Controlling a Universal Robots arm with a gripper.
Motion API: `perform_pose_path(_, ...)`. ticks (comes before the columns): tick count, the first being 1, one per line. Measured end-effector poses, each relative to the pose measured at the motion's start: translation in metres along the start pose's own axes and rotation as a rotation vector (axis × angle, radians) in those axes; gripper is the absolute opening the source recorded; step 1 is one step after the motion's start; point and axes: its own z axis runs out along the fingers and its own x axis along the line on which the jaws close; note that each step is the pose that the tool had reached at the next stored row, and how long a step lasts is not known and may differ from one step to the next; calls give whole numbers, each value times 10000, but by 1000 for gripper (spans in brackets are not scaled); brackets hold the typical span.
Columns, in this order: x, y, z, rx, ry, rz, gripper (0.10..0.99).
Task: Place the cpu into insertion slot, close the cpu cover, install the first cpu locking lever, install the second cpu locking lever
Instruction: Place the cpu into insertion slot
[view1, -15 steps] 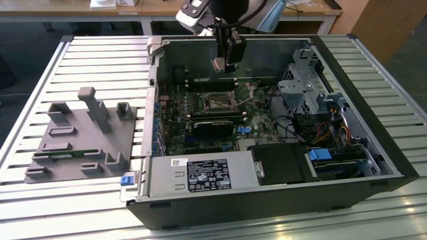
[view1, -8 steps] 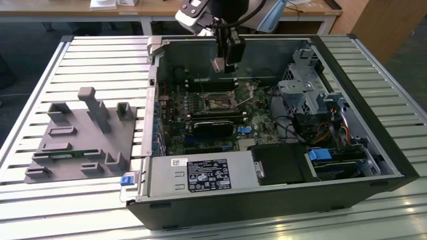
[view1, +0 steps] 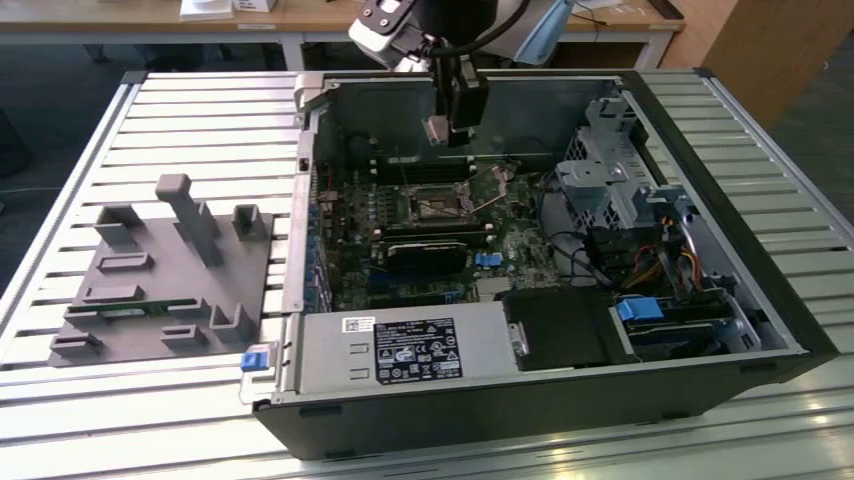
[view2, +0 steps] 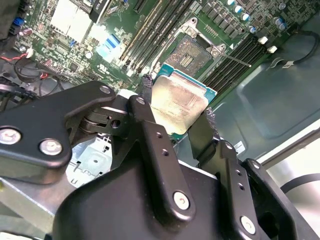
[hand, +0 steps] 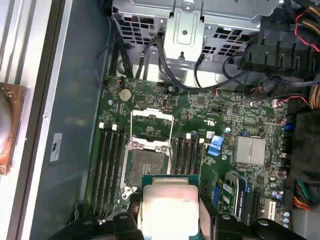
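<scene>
Gripper (view2: 177, 101) clenched on the cpu (hand: 170, 210), hanging above the board, clear of the insertion slot (hand: 145, 164); cpu cover (hand: 150, 115) flipped open.

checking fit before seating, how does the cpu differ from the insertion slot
The cpu has a pale silvery top with a green rim; the insertion slot is dark with a dull grey centre. The cpu is held above the motherboard in the gripper; the insertion slot sits on it, empty. Both are square.
</scene>
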Motion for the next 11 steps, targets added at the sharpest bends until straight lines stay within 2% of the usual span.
perform_pose_path(11, 0, -3, 5, -7, -29, 333, 537)
